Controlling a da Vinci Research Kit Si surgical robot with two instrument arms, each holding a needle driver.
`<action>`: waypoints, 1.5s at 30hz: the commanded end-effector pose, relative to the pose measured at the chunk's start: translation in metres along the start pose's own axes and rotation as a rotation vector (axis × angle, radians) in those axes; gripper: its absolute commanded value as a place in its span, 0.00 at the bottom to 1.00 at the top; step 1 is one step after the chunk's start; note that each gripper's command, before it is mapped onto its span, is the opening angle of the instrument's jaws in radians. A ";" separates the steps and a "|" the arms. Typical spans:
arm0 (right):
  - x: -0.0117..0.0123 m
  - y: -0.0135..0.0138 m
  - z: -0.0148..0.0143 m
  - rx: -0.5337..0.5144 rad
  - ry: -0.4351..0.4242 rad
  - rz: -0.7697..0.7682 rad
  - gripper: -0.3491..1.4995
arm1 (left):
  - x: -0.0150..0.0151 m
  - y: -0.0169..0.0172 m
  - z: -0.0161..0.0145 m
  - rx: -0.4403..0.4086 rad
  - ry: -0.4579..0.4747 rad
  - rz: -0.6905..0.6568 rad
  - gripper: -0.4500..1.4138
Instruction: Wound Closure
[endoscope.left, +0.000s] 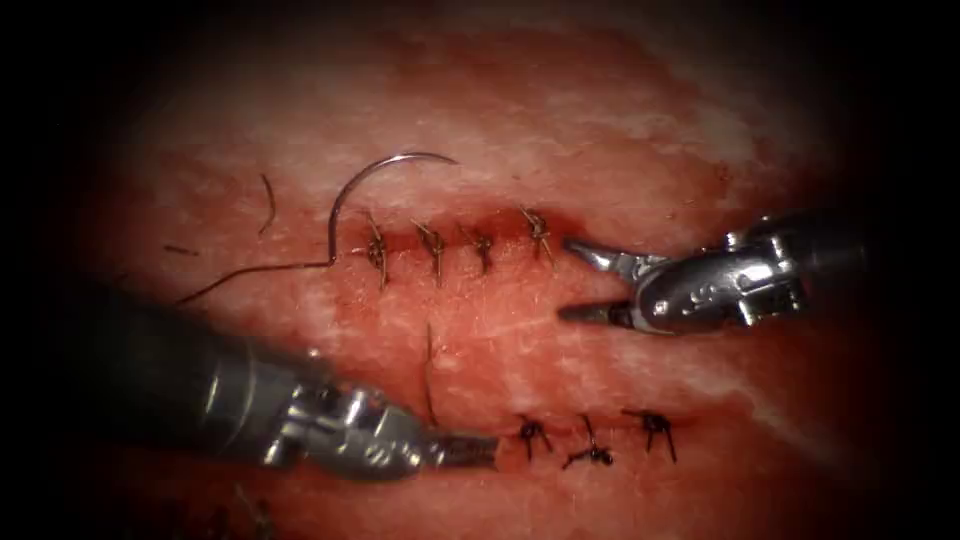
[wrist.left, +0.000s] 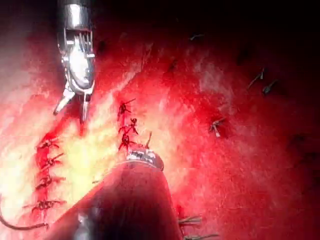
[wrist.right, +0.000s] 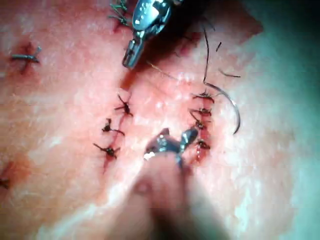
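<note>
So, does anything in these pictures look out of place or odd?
Yes. The needle lies loose on the tissue at the left end of the upper cut, held by neither tool. Loose thread ends lie further left. Right tool open, left tool shut, both empty.

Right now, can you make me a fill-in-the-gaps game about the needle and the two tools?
1. The needle lies on the tissue, held by ____ tool.
2. The right tool has its fingers ____.
3. The upper cut has ____ stitches.
4. The left tool points at the ____ cut.

Missing words: neither; open; four; lower
</note>
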 end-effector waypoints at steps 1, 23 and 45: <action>0.0003 -0.0002 -0.0002 -0.012 0.004 0.010 0.96 | -0.0008 0.0014 0.0001 -0.003 -0.001 -0.017 0.00; -0.0005 -0.0001 -0.0007 -0.086 -0.083 0.103 0.97 | -0.0197 0.0005 -0.0038 0.009 -0.073 -0.441 0.77; 0.0076 0.0067 -0.0021 0.011 0.038 0.517 0.76 | -0.0052 -0.0087 -0.0107 0.041 0.325 -0.534 0.59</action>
